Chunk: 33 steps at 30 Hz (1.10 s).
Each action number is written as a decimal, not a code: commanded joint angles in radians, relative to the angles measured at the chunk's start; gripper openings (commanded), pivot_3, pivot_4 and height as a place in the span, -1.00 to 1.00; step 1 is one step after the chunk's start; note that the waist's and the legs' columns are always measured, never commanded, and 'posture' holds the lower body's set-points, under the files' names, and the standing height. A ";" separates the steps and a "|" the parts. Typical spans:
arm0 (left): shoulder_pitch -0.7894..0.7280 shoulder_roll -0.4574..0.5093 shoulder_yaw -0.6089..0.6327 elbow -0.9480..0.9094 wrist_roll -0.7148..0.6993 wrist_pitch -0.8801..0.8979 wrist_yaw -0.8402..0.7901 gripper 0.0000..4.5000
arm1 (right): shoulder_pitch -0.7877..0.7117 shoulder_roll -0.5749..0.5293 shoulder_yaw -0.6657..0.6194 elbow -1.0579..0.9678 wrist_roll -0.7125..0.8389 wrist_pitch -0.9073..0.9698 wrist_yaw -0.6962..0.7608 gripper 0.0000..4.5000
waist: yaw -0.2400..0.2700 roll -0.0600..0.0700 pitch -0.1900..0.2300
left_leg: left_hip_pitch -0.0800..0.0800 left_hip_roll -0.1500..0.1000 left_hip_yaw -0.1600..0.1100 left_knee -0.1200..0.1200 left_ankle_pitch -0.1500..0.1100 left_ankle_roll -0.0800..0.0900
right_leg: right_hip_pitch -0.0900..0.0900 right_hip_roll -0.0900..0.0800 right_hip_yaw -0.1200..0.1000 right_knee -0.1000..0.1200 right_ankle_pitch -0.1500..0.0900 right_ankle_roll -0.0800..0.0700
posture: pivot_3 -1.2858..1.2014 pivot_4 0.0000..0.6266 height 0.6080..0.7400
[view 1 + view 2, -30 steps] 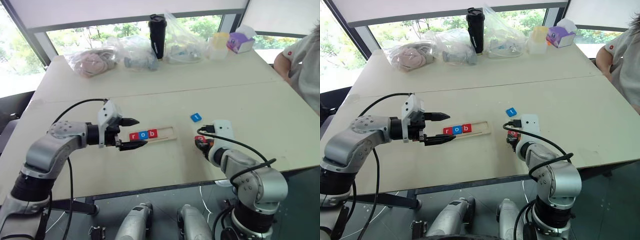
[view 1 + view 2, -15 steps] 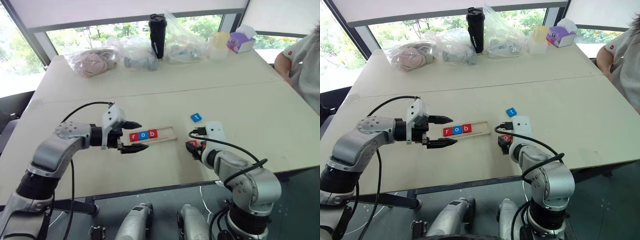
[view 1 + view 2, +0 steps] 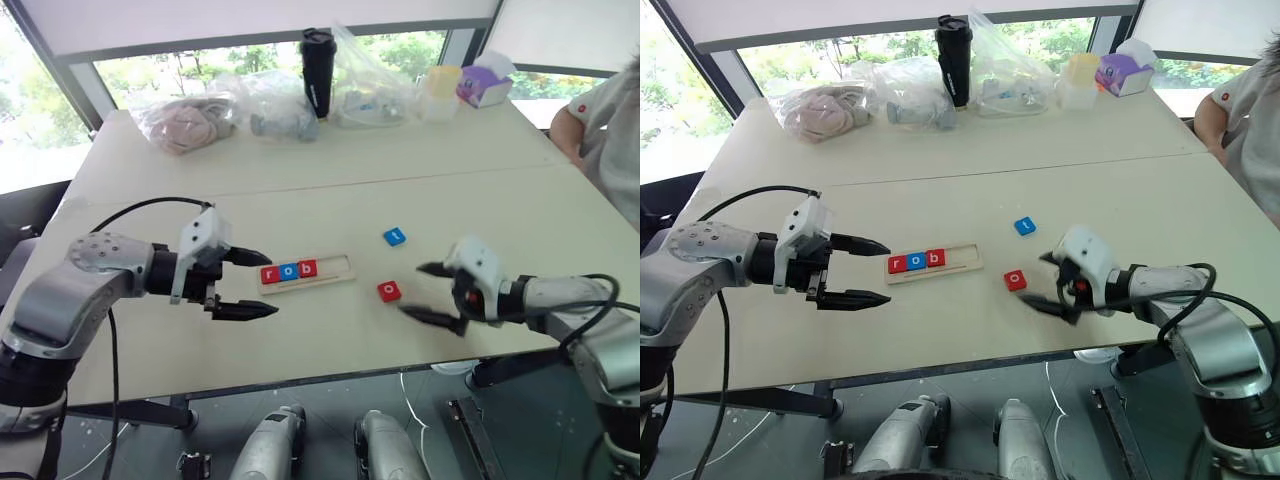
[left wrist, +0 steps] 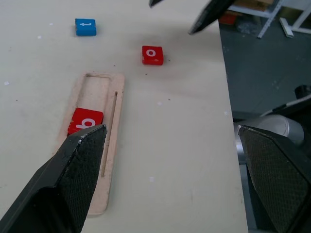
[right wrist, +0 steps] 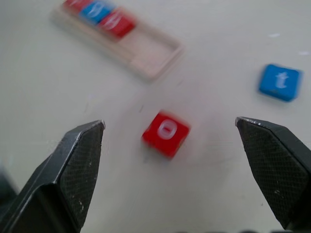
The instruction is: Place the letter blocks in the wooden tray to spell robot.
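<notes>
The wooden tray (image 3: 305, 272) held three letter blocks at its left end: a red r (image 3: 270, 274), a blue o (image 3: 288, 271) and a red b (image 3: 307, 268), side by side; the remaining slots lay bare. The left gripper (image 3: 250, 284) hovered just beside that filled end, fingers spread, holding nothing. The right gripper (image 3: 432, 295), also spread and empty, pointed at the loose red o (image 3: 389, 291) just before its fingertips; the blue t (image 3: 394, 236) lay beyond, on the table (image 3: 480, 200).
</notes>
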 commanded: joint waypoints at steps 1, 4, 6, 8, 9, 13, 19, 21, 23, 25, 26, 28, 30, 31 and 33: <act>-0.020 -0.011 -0.026 -0.042 0.023 -0.038 -0.010 1.00 | -0.082 -0.023 0.129 0.198 -0.111 -0.299 0.138 0.99 | -0.003 0.000 0.000 | 0.000 0.000 0.001 0.001 0.000 0.000 | 0.000 -0.001 0.000 0.000 0.001 0.000 | 0.03 -0.52 1.00; -0.007 -0.024 -0.032 -0.050 0.029 -0.045 0.001 1.00 | -0.141 0.002 0.183 0.328 -0.148 -0.438 0.193 0.99 | 0.004 0.000 0.000 | 0.000 0.000 0.001 0.001 0.000 0.000 | 0.000 -0.002 0.000 0.000 0.001 0.000 | 0.03 -0.52 1.00; 0.007 -0.021 -0.029 -0.060 0.030 -0.045 0.003 1.00 | -0.181 0.023 0.203 0.405 -0.166 -0.509 0.209 0.99 | 0.005 0.000 0.000 | 0.000 0.000 0.001 0.001 0.000 0.000 | 0.000 -0.002 0.000 0.000 0.001 0.000 | 0.03 -0.52 1.00; 0.024 -0.012 -0.015 -0.073 0.026 -0.039 0.009 1.00 | -0.228 0.047 0.214 0.482 -0.184 -0.564 0.217 0.99 | 0.005 0.000 0.000 | -0.001 0.000 0.001 0.001 0.000 0.000 | -0.001 -0.002 0.000 0.000 0.001 0.000 | 0.03 -0.52 1.00; 0.034 -0.005 -0.003 -0.081 0.020 -0.032 0.014 1.00 | -0.258 0.061 0.217 0.527 -0.189 -0.584 0.222 0.99 | 0.002 0.000 0.000 | 0.000 0.000 0.001 0.001 0.000 0.000 | -0.001 -0.002 0.000 0.000 0.002 0.001 | 0.03 -0.52 1.00; 0.068 0.014 0.028 -0.101 0.011 -0.015 0.037 1.00 | -0.354 0.102 0.232 0.670 -0.209 -0.645 0.251 0.99 | 0.005 0.000 0.000 | 0.000 0.000 0.001 0.001 0.000 0.000 | -0.001 -0.001 0.000 0.000 0.002 0.000 | 0.03 -0.52 1.00; 0.101 0.004 0.048 -0.134 -0.005 0.004 0.083 1.00 | -0.457 0.157 0.255 0.858 -0.234 -0.684 0.303 0.99 | 0.006 0.000 0.000 | 0.000 0.000 0.001 0.002 -0.001 -0.001 | -0.001 -0.001 0.000 0.001 0.002 0.000 | 0.03 -0.52 1.00; 0.112 0.002 0.054 -0.142 -0.009 0.009 0.094 1.00 | -0.476 0.174 0.250 0.886 -0.228 -0.674 0.320 0.99 | 0.005 0.000 0.000 | 0.000 0.000 0.001 0.001 -0.001 -0.001 | -0.001 -0.001 0.000 0.001 0.002 0.001 | 0.03 -0.52 1.00; 0.120 0.002 0.058 -0.144 -0.010 0.009 0.104 1.00 | -0.485 0.184 0.247 0.899 -0.226 -0.667 0.334 0.99 | 0.006 0.000 0.000 | 0.000 0.000 0.001 0.001 -0.001 -0.001 | -0.001 -0.001 0.000 0.001 0.003 0.002 | 0.03 -0.52 1.00; 0.123 0.002 0.057 -0.145 -0.011 0.008 0.112 1.00 | -0.486 0.186 0.248 0.906 -0.232 -0.671 0.343 0.99 | 0.006 0.000 0.000 | 0.000 0.000 0.001 0.001 -0.001 -0.001 | -0.001 -0.001 0.000 0.002 0.003 0.002 | 0.03 -0.52 1.00; 0.125 0.001 0.056 -0.144 -0.010 0.006 0.116 1.00 | -0.481 0.184 0.253 0.907 -0.237 -0.678 0.348 0.99 | 0.006 0.000 0.000 | 0.000 0.000 0.001 0.001 -0.001 -0.002 | -0.001 -0.001 0.000 0.002 0.003 0.002 | 0.03 -0.52 1.00; 0.128 -0.002 0.055 -0.143 -0.009 0.003 0.122 1.00 | -0.469 0.181 0.263 0.909 -0.248 -0.693 0.361 0.76 | 0.006 0.000 0.000 | 0.000 0.000 0.001 0.001 -0.002 -0.002 | -0.001 -0.001 0.000 0.002 0.003 0.002 | 0.03 -0.52 1.00; 0.128 -0.004 0.054 -0.140 -0.007 0.001 0.127 1.00 | -0.461 0.180 0.263 0.908 -0.249 -0.700 0.368 0.42 | 0.006 0.000 0.000 | 0.000 0.000 0.001 0.001 -0.002 -0.002 | -0.001 -0.001 0.000 0.002 0.003 0.002 | 0.03 -0.52 1.00; 0.130 -0.002 0.056 -0.135 -0.006 -0.002 0.128 1.00 | -0.460 0.182 0.258 0.897 -0.245 -0.694 0.365 0.21 | 0.006 0.000 0.000 | 0.000 0.000 0.001 0.001 -0.002 -0.002 | -0.001 -0.001 0.000 0.002 0.003 0.002 | 0.03 -0.52 1.00; 0.135 0.002 0.064 -0.127 -0.004 -0.005 0.131 1.00 | -0.465 0.189 0.243 0.870 -0.231 -0.671 0.354 -0.26 | 0.006 0.000 0.000 | 0.001 0.000 0.001 0.001 -0.002 -0.002 | 0.000 -0.001 0.001 0.002 0.003 0.002 | 0.03 -0.52 1.00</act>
